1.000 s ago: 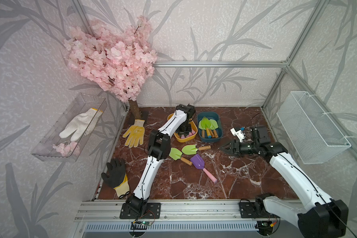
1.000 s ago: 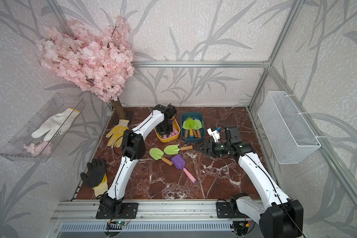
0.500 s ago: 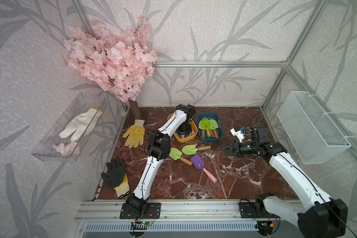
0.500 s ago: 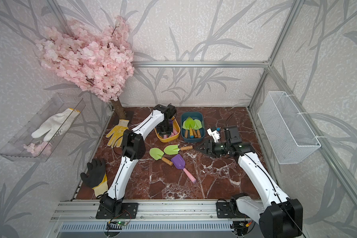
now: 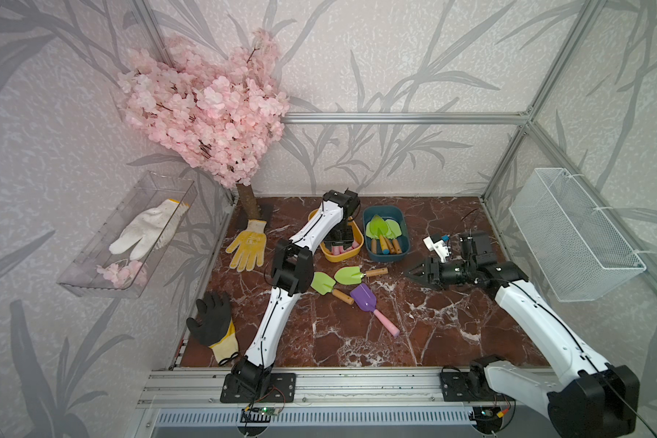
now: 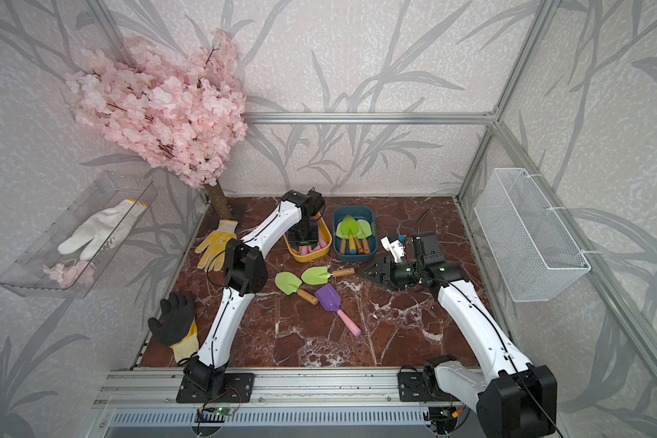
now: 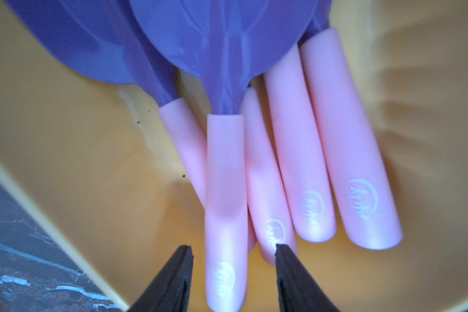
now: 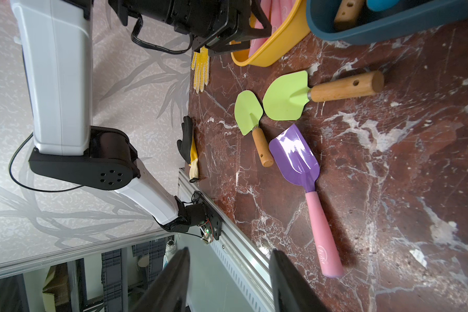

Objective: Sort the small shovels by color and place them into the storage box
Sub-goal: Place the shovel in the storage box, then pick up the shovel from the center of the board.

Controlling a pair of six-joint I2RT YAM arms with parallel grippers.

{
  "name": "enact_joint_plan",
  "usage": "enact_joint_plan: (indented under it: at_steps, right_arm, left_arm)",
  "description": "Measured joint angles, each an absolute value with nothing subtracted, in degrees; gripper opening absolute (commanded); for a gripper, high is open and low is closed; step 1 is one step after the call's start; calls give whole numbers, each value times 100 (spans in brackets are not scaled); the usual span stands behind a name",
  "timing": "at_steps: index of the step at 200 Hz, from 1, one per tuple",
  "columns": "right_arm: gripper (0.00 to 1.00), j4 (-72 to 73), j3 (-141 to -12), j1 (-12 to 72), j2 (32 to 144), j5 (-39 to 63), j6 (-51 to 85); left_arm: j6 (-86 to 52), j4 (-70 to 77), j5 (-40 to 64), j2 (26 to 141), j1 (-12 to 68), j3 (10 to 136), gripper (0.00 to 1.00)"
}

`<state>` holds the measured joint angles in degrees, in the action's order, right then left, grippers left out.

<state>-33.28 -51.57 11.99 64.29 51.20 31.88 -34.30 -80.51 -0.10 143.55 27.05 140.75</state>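
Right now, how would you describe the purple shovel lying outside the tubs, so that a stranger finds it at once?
On the red-brown marble table, find the yellow tub and the teal tub toward its far side. In front of them lie three loose shovels. The purple shovel is the one with a pink handle; the two green shovels beside it have wooden handles.
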Motion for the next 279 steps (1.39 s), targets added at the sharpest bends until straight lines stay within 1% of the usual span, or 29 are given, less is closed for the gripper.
enact_joint_plan:
  at_steps: [29, 71, 90, 110, 130, 155, 188, 214, 232, 279]
  right_arm:
    - [52, -3559, -5223, 1214, 6451, 4871, 3022]
    - [52, -4412, -5808, 1533, 6451, 3813, 2198]
    - [52, -4626, -5837, 1649, 6431, 3468, 1975]
    - [52, -4746, -5782, 1752, 6412, 3221, 1876]
    - [53, -4836, -5645, 2010, 6375, 2899, 1811]
    - [54, -4947, -5513, 2672, 6445, 2425, 1726]
    - [55, -4982, -5457, 3583, 6838, 1723, 1673]
    - [56, -4971, -5424, 4106, 7277, 1332, 1629]
    - [56, -4950, -5424, 4324, 7651, 1199, 1619]
    - [57, -4770, -5341, 4700, 8274, 1116, 1651]
  left_arm:
    - [-3514, -8088, -154, 13924, 2768, 14322, 59]
    - [-3605, -8128, -502, 12781, 2978, 14368, 61]
    - [-3623, -8093, -696, 12162, 3087, 14116, 62]
    - [-3669, -7992, -923, 11389, 3188, 13415, 62]
    - [-3758, -7802, -1111, 10512, 3247, 12328, 62]
    - [-3913, -7533, -1343, 9467, 3245, 10925, 63]
    - [-4222, -7367, -1643, 8221, 3183, 9559, 63]
    - [-4473, -7369, -1833, 7356, 3107, 8853, 64]
    - [-4633, -7422, -1927, 6938, 3063, 8541, 65]
    - [-4893, -7520, -1994, 6504, 2989, 8031, 65]
